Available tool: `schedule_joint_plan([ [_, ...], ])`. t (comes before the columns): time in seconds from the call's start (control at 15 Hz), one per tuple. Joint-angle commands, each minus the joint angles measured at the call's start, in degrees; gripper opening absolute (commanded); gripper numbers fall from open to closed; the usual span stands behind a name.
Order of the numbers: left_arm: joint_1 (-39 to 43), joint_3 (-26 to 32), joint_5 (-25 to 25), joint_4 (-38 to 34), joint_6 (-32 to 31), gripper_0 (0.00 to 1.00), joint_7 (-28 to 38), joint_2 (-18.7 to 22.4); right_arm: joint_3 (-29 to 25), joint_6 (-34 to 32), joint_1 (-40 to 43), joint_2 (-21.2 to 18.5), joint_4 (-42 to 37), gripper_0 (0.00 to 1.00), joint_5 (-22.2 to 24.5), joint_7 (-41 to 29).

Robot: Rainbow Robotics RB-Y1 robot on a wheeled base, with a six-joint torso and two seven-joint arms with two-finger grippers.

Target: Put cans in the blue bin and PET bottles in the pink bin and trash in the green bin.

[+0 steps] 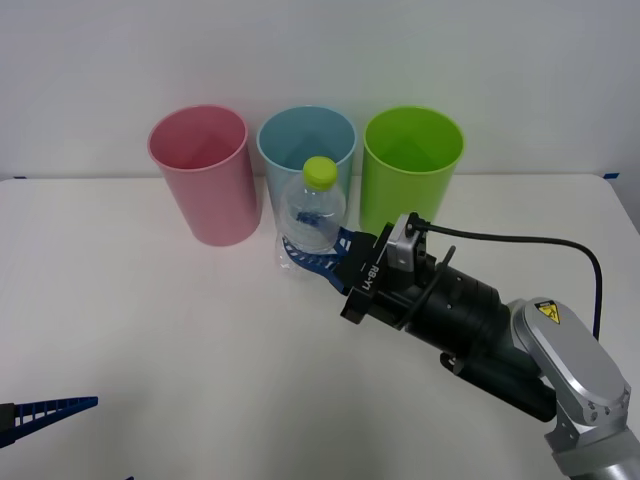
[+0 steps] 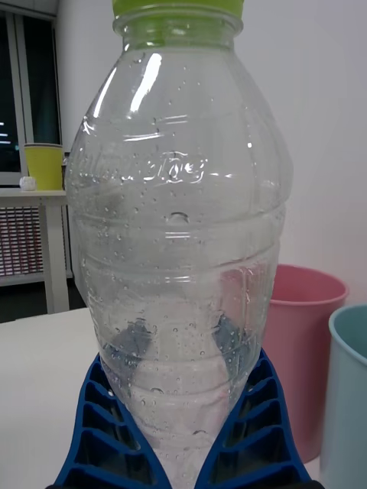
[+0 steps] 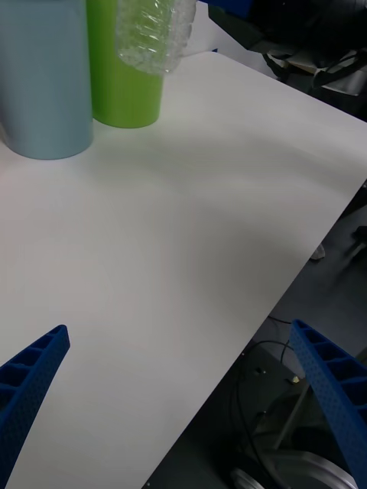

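White table (image 1: 150, 340): right tool (image 1: 305, 262) holds bottle (image 1: 312, 215) upright.

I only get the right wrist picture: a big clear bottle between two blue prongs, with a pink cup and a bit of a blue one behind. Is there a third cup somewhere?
Observer: Yes, a green bin stands at the right end of the row, next to the blue bin.
Operator: Where is the bottle compared with them?
Observer: The right tool holds the bottle in front of the blue bin; the pink bin is one place to the left.
Operator: And the other arm?
Observer: The left tool is open near the table's front left corner, holding nothing.
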Motion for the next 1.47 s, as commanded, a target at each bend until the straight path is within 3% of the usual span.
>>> schedule_joint_plan([
  [0.07,0.0,0.0,0.0,0.0,0.0,1.0,0.0,0.0,0.02,0.78,-3.54,2.18,0.07,0.0,4.51,-5.54],
  [0.4,0.0,0.0,0.0,0.0,0.0,1.0,0.0,0.0,1.95,6.94,-8.99,5.25,0.07,0.0,11.71,-14.5],
  [0.73,0.0,0.0,0.0,0.0,0.0,1.0,0.0,0.0,9.86,21.09,-13.91,6.48,1.21,0.0,12.06,-16.87],
  [1.47,0.0,0.0,0.0,0.0,0.0,1.0,0.0,0.0,7.4,27.15,-29.38,16.15,20.46,0.0,13.38,-16.17],
])
